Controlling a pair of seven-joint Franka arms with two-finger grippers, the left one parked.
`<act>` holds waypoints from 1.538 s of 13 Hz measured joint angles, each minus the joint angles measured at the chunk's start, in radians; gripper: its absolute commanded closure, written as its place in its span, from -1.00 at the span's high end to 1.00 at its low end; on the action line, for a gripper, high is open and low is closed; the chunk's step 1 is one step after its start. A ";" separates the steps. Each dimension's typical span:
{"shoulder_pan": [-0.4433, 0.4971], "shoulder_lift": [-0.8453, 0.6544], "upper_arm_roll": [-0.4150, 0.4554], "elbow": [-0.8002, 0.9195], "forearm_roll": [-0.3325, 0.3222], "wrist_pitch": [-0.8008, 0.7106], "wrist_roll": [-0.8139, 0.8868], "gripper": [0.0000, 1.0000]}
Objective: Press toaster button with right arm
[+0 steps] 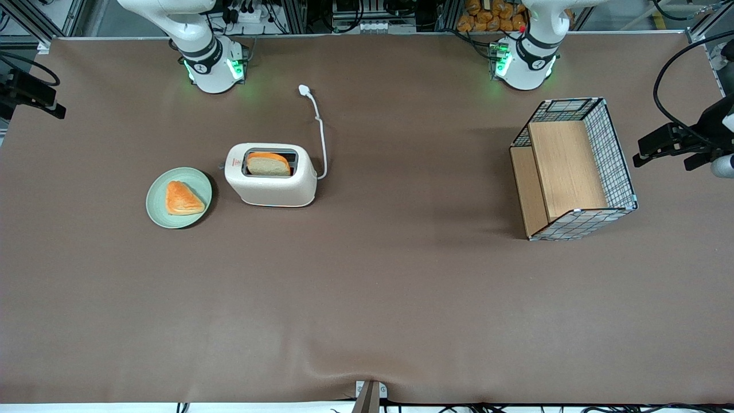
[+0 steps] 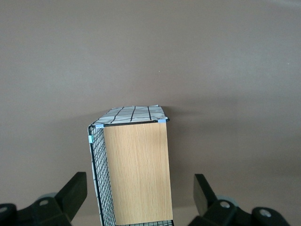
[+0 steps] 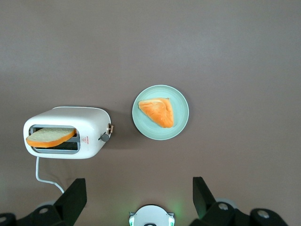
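Observation:
The cream-white toaster (image 1: 275,186) (image 3: 89,120) stands on the brown table with a bread slice (image 1: 268,164) (image 3: 49,136) in its top slot. The toaster button (image 3: 104,137) (image 1: 221,167) is a tiny grey tab sticking out of the narrow end that faces the plate. The right arm (image 1: 192,31) rises out of the front view, but its gripper shows at the left edge. In the right wrist view my gripper (image 3: 139,200) hangs high above the table, well clear of the toaster. It is open wide and holds nothing, with one black finger (image 3: 75,197) at each side.
A pale green plate (image 1: 157,198) (image 3: 160,134) with an orange pastry (image 1: 182,198) (image 3: 159,112) lies beside the toaster's button end. The white cord and plug (image 1: 304,90) run toward the arm bases. A wire-and-wood basket (image 1: 616,155) (image 2: 136,174) stands toward the parked arm's end.

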 measured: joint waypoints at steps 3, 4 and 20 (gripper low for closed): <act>-0.001 0.000 0.000 0.000 0.000 -0.002 0.000 1.00; -0.002 0.000 0.000 0.000 0.000 -0.008 0.000 1.00; -0.029 0.122 0.000 -0.164 0.168 -0.101 0.003 1.00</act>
